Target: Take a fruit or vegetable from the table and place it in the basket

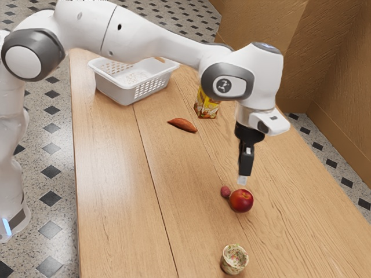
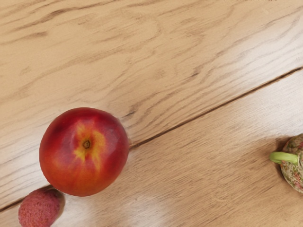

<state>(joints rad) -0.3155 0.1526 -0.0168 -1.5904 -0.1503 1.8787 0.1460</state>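
Patterned cup [image 1: 234, 259]; tabletop [image 1: 191, 231] gap, then nectarine [image 1: 242, 200]; lychee [image 1: 225, 191] at its edge; gripper [image 1: 242, 180] above.

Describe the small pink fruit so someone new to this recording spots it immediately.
Start at the wooden table and find the shiny red fruit just beneath the gripper. The small pink fruit sits right beside it, on the side nearer the white basket. Its dull, pebbly skin and much smaller size set it apart.

A yellow carton [image 1: 207, 108] stands upright, well apart from a small speckled cup [image 1: 233, 267] with a green handle [image 2: 285, 158].
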